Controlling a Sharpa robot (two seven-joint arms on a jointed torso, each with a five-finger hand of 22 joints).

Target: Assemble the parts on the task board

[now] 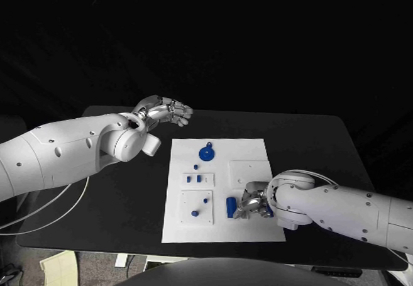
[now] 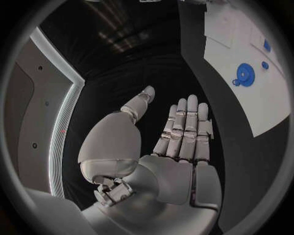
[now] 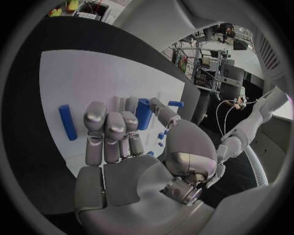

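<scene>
White task board (image 1: 256, 151) lies in the middle of your black bench (image 1: 315, 140), with bare bench all round it. Your left robot hand (image 1: 164, 110) floats by the bench's far left corner, flat and holding nothing. Your right robot hand (image 1: 253, 201) sits low over the board's near right part; you cannot tell its grip. A blue round part (image 1: 207, 153) lies near the board's far edge.

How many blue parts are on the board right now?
8 visible on the task board: round disc and one small knob at the far end, two small pegs mid-left, two small knobs near-left, two cylinders beside the right hand, which may hide more.
</scene>
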